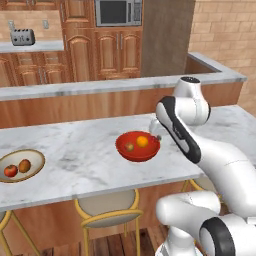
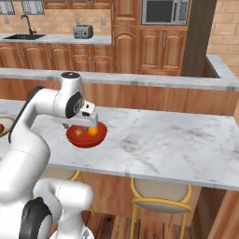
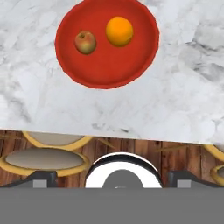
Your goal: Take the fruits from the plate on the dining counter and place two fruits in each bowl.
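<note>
From my left base view, the tan bowl (image 1: 21, 165) sits at nine o'clock on the dining counter (image 1: 85, 155), holding a red apple (image 1: 10, 171) at its own eight o'clock and a brownish-orange fruit (image 1: 24, 165) just beside it toward three o'clock. Well apart from it, near the middle of the counter, stands the red bowl (image 1: 138, 146), with the olive-brown fruit (image 1: 129, 147) toward its nine o'clock and the bright orange (image 1: 142, 141) toward its one o'clock, the two close but not touching. My arm crosses at three o'clock of that bowl and hides my hand there. In the right base view the red bowl (image 2: 86, 135) lies under my wrist, about nine o'clock of the picture. In my hand view I look down on the red bowl (image 3: 107, 65) at twelve o'clock, the olive-brown fruit (image 3: 85, 42) left of the orange (image 3: 119, 31), and my gripper (image 3: 112, 178) hangs above the counter edge with its jaws spread wide and nothing between them; two stool seats (image 3: 43, 158) show below at seven o'clock.
</note>
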